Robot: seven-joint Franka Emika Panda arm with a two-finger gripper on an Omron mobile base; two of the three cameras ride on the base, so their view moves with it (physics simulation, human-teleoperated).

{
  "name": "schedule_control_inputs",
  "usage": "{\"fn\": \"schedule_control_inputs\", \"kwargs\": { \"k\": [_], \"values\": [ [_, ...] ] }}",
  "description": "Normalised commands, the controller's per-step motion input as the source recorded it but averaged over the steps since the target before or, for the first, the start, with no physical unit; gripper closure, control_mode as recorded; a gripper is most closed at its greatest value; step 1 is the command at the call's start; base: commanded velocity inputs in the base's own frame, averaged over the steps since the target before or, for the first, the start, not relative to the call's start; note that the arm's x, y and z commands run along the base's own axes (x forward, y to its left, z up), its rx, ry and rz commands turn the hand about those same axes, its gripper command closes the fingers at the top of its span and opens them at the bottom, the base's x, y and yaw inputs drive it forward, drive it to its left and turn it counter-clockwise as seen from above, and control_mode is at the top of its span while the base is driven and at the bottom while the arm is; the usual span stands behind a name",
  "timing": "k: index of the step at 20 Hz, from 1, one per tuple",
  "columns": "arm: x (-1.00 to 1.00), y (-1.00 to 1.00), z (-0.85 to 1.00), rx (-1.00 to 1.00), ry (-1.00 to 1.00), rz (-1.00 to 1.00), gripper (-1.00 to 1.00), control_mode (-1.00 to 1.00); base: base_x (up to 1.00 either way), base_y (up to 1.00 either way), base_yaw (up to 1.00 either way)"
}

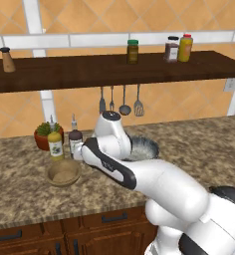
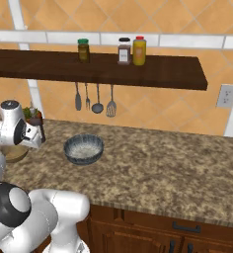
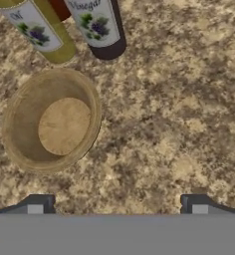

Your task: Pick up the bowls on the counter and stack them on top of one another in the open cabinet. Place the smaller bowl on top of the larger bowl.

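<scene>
Two wide-open jaws pointing down over the counter (image 3: 179,109) beside the smaller bowl (image 3: 52,122)

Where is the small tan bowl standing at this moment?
The small tan wooden bowl stands on the speckled granite counter, left in the left base view, just before the yellow-capped bottle.

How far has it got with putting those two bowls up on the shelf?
Nothing is shelved yet. Both the tan bowl and the blue-grey bowl sit on the counter. The open gripper hangs above the counter beside the tan bowl, holding nothing. Both bowls remain to be stacked on the shelf.
</scene>
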Motion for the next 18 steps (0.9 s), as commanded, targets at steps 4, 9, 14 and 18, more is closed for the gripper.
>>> {"fn": "schedule_control_inputs", "kwargs": {
  "k": [4, 9, 14, 18],
  "values": [
    [0.08, 0.29, -0.31, -0.04, 0.00, 0.00, -1.00, -1.00, 0.00, 0.00, 0.00],
    [0.12, 0.19, -0.44, -0.01, 0.00, 0.00, -1.00, -1.00, 0.00, 0.00, 0.00],
    [0.19, 0.12, -0.41, 0.00, 0.00, 0.00, -1.00, -1.00, 0.00, 0.00, 0.00],
    [0.26, 0.10, -0.11, 0.00, 0.00, 0.00, -1.00, -1.00, 0.00, 0.00, 0.00]
  ]
}}
